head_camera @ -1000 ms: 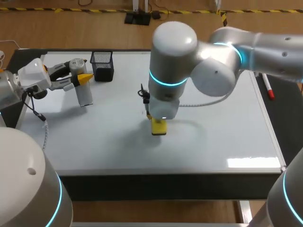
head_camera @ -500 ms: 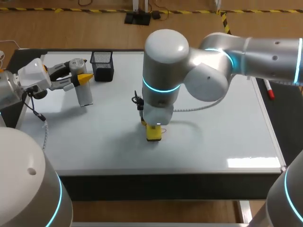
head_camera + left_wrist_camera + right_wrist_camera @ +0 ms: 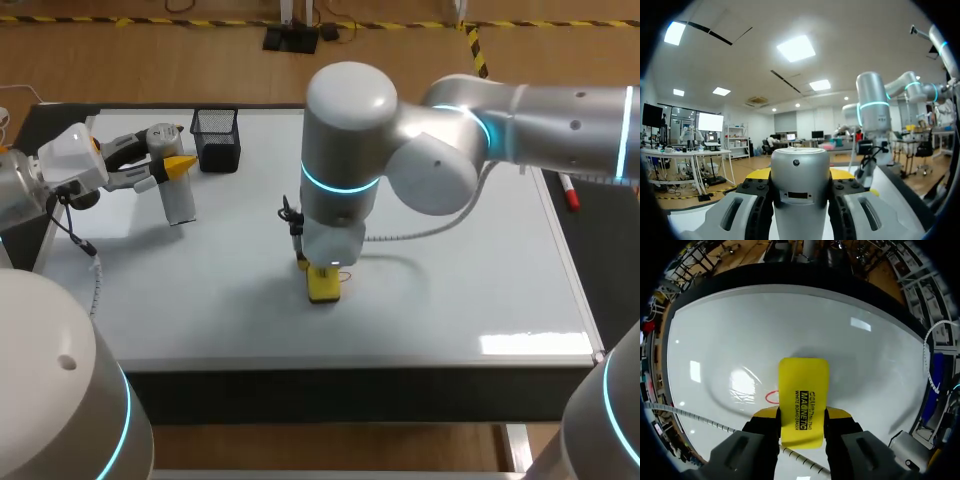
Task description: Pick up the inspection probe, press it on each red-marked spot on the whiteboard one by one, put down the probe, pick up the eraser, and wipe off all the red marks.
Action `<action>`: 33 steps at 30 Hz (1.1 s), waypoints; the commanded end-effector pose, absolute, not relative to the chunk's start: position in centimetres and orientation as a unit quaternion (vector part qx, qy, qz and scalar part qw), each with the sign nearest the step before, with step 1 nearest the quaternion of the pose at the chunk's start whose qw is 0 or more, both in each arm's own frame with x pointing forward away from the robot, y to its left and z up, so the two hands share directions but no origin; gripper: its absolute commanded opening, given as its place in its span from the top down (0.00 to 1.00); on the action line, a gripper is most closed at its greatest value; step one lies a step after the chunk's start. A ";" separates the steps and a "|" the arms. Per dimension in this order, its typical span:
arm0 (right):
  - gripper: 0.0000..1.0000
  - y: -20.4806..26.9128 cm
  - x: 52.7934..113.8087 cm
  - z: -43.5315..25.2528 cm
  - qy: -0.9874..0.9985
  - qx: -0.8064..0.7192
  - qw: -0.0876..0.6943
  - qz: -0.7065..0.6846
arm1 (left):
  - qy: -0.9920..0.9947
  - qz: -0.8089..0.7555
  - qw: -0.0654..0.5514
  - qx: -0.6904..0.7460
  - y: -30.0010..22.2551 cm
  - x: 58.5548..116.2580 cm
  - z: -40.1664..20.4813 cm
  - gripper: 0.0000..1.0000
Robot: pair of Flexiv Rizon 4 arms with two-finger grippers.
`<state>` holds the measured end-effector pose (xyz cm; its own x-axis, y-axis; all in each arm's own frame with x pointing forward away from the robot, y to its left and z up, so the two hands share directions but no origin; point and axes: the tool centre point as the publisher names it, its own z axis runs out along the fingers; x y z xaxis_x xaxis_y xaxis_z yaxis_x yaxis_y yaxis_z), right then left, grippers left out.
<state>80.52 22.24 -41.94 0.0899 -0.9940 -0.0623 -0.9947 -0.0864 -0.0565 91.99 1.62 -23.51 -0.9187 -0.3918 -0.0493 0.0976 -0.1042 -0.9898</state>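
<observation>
My right gripper (image 3: 322, 272) is shut on the yellow eraser (image 3: 323, 288), which it holds down on the whiteboard (image 3: 460, 290) near the front middle. In the right wrist view the eraser (image 3: 803, 397) sits between the fingers of the gripper (image 3: 801, 424), and a small red oval mark (image 3: 771, 397) lies on the whiteboard (image 3: 740, 330) right beside it. At the back left, my left gripper (image 3: 170, 170) is shut on the silver cylindrical probe (image 3: 179, 200), which it holds upright above the board. The probe (image 3: 800, 185) fills the space between the left fingers.
A black mesh pen holder (image 3: 215, 140) stands at the back left, just right of the probe. A red marker (image 3: 568, 190) lies off the board's right edge. My right arm's elbow (image 3: 345, 130) looms over the board's middle and hides part of it.
My right arm has carried the eraser a little left and toward the front, then nearly stopped. The left arm and probe have not moved.
</observation>
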 end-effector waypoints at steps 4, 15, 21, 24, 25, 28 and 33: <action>1.00 22.2 80.8 -42.5 0.673 -0.739 0.034 0.004 | 0.648 -0.734 0.167 -0.113 1.6 92.0 -23.4 1.00; 1.00 20.4 80.9 -43.0 0.676 -0.736 0.027 0.000 | 0.648 -0.734 0.167 -0.113 1.6 92.0 -23.4 1.00; 1.00 18.7 81.1 -43.4 0.687 -0.726 0.021 -0.004 | 0.648 -0.734 0.167 -0.113 1.6 92.0 -23.4 1.00; 1.00 17.9 81.2 -43.4 0.692 -0.721 0.020 -0.004 | 0.648 -0.734 0.167 -0.113 1.6 92.0 -23.4 1.00; 1.00 17.6 81.3 -43.5 0.696 -0.718 0.018 -0.006 | 0.648 -0.734 0.167 -0.113 1.6 92.0 -23.4 1.00; 1.00 16.9 81.5 -43.6 0.698 -0.716 0.016 -0.007 | 0.648 -0.734 0.167 -0.113 1.6 92.0 -23.4 1.00; 1.00 15.8 81.8 -43.5 0.701 -0.713 0.012 -0.009 | 0.648 -0.734 0.167 -0.113 1.6 92.0 -23.4 1.00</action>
<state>81.76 16.86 -43.13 0.0115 -0.9999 0.0027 -0.9995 -0.0116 -0.0287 91.99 1.62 -23.51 -0.9187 -0.3918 -0.0493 0.0976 -0.1044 -0.9897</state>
